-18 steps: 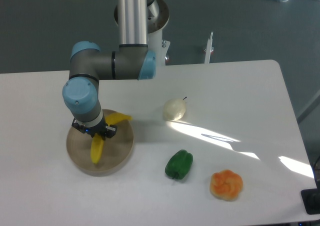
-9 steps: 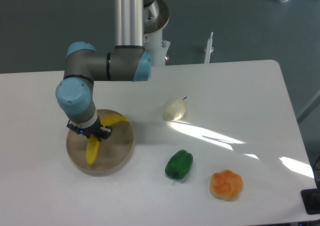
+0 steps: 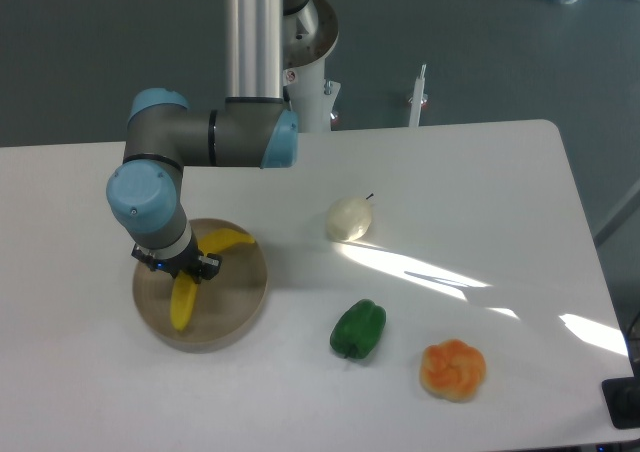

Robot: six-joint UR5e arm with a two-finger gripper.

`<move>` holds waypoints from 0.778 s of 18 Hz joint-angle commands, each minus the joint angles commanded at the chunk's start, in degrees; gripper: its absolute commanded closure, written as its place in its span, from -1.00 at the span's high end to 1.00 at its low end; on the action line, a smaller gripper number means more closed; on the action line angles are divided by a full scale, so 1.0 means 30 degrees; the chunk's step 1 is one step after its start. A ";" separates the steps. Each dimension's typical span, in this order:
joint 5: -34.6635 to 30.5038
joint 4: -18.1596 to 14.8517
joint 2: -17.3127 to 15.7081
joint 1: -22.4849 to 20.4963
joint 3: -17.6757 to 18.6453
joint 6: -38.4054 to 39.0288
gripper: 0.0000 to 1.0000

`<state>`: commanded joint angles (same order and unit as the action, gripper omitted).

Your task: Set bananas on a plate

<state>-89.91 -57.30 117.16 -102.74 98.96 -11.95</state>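
The bananas (image 3: pixel 183 303), a glossy yellow V-shaped bunch, lie over the round beige-grey plate (image 3: pixel 245 297) at the left of the table. One banana points toward the front and the other (image 3: pixel 229 240) toward the back right. My gripper (image 3: pixel 180 268) points straight down onto the joint of the bunch. It is shut on the bananas, low over the plate. The wrist hides the fingertips and the middle of the bunch. I cannot tell whether the bananas rest on the plate.
A white onion-like bulb (image 3: pixel 349 218) lies mid-table, right of the plate. A green pepper (image 3: pixel 358 329) and an orange lumpy fruit (image 3: pixel 452 369) lie near the front. The arm's base column (image 3: pixel 300 52) stands at the back edge.
The gripper and the bananas have shifted together a little to the left over the plate. The other things have not moved.
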 joint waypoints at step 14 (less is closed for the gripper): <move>-0.2079 -0.0088 -0.1962 -0.2456 -0.0671 -0.2722 1.00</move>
<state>-96.15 -57.57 111.27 -110.11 96.95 -20.12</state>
